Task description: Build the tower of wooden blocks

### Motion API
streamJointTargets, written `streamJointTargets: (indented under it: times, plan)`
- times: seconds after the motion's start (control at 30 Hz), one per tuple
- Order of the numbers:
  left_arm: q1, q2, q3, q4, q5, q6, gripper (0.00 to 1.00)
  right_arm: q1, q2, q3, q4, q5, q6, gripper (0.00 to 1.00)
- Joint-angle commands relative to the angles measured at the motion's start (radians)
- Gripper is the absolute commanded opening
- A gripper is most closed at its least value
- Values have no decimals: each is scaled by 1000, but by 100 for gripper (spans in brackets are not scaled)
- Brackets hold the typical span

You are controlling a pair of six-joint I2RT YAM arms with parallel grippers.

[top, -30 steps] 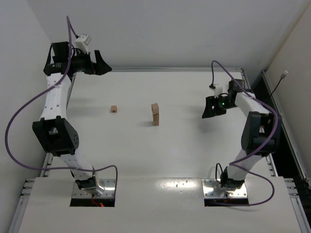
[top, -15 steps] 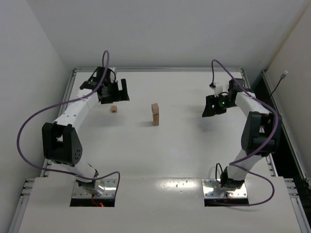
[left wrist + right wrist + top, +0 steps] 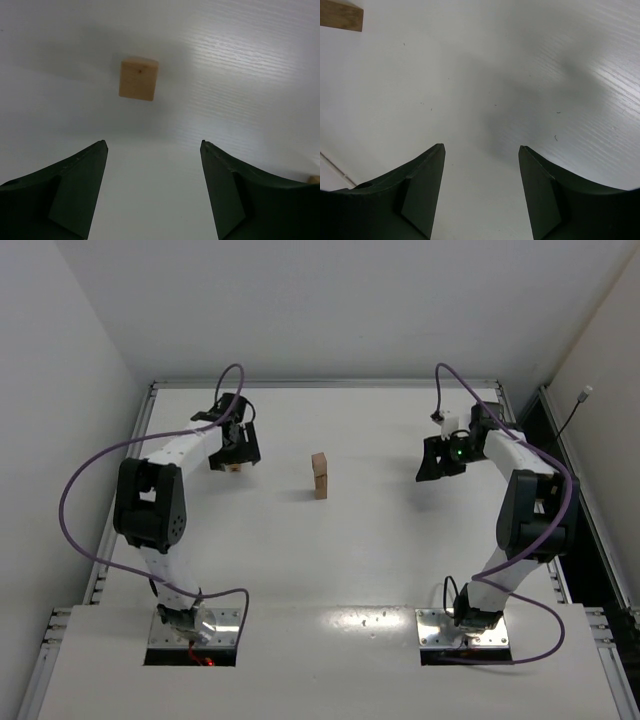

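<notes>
Currently left pincer [image 3: 152, 145] hangs over small tan wooden cube [image 3: 138, 80] on white bench [image 3: 350, 550], jaws apart, gripping nothing. Also right pincer [image 3: 481, 147] gapes empty, well apart from narrow tan wood-block tower [image 3: 320, 476].

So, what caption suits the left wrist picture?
Left hand hovers open over a lone wood block on the white table.
</notes>
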Motion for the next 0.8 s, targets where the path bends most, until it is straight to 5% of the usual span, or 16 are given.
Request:
streamJointTargets:
  times: [0.0, 0.77]
  plan:
    - [37, 51, 85, 10, 6, 26, 71, -5, -1, -10, 31, -18, 4, 57]
    - [94, 231, 210, -18, 67, 114, 64, -5, 36, -1, 31, -18, -5, 57]
